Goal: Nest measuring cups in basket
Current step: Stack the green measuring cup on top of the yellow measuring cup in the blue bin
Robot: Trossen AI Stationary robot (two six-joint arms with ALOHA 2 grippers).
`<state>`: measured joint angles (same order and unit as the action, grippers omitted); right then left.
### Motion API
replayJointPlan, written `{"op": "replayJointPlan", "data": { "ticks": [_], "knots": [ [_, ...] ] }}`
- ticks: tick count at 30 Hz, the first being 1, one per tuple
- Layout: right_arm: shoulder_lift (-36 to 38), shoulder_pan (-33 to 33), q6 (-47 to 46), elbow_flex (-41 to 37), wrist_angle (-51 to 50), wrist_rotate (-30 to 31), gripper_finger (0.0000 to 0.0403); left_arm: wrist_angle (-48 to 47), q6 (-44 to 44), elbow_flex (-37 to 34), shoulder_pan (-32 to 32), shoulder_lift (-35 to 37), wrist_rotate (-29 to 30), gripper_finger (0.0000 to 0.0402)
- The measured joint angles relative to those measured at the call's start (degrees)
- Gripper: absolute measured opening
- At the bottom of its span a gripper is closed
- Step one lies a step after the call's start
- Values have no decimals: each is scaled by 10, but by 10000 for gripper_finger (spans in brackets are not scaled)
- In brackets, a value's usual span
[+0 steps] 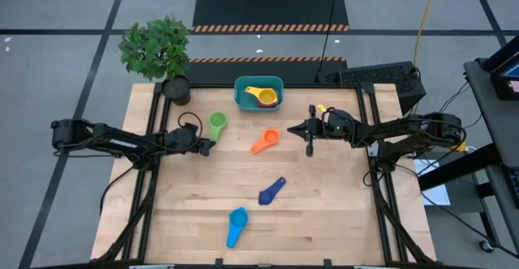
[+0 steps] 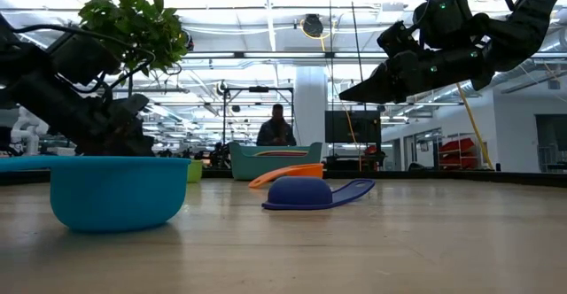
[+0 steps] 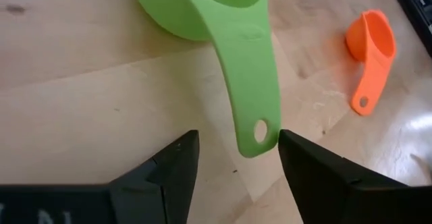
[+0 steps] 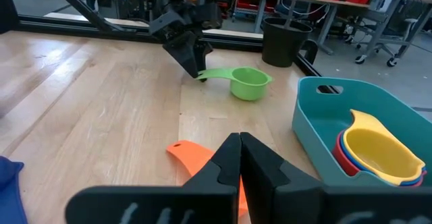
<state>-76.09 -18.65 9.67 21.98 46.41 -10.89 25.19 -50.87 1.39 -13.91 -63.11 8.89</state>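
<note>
The green measuring cup (image 1: 217, 123) lies on the table at the left, its handle running toward my left gripper (image 3: 237, 137). That gripper is open, one finger on each side of the handle's free end. An orange cup (image 1: 265, 141), a dark blue cup (image 1: 272, 191) and a lighter blue cup (image 1: 236, 224) lie loose on the wood. The teal basket (image 1: 243, 99) stands at the far edge and holds a yellow cup (image 4: 378, 146) nested on a red one. My right gripper (image 1: 310, 133) hangs shut above the table, right of the orange cup. My left gripper comes slanting down from the table's left, along the green cup's handle. One finger (image 3: 297, 158) stands right at the edge of the handle's holed free end (image 3: 260, 131), and I cannot tell whether it touches. The other finger is clear of it. The cup rests on the table.
A potted plant in a black pot (image 1: 175, 89) stands at the far left corner, close to the green cup. A black frame rail runs along the table's sides. A person (image 2: 276, 127) shows in the room behind the table. Bare wood lies between the loose cups.
</note>
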Motion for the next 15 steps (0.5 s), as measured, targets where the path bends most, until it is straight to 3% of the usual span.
{"op": "replayJointPlan", "data": {
  "ticks": [11, 15],
  "knots": [
    [0, 0, 0, 0, 0, 0, 0, 39, 14, 0, -4, 0, 5, 157],
    [0, 0, 0, 0, 0, 0, 0, 62, 15, 0, -12, 0, 17, 165]
  ]
}}
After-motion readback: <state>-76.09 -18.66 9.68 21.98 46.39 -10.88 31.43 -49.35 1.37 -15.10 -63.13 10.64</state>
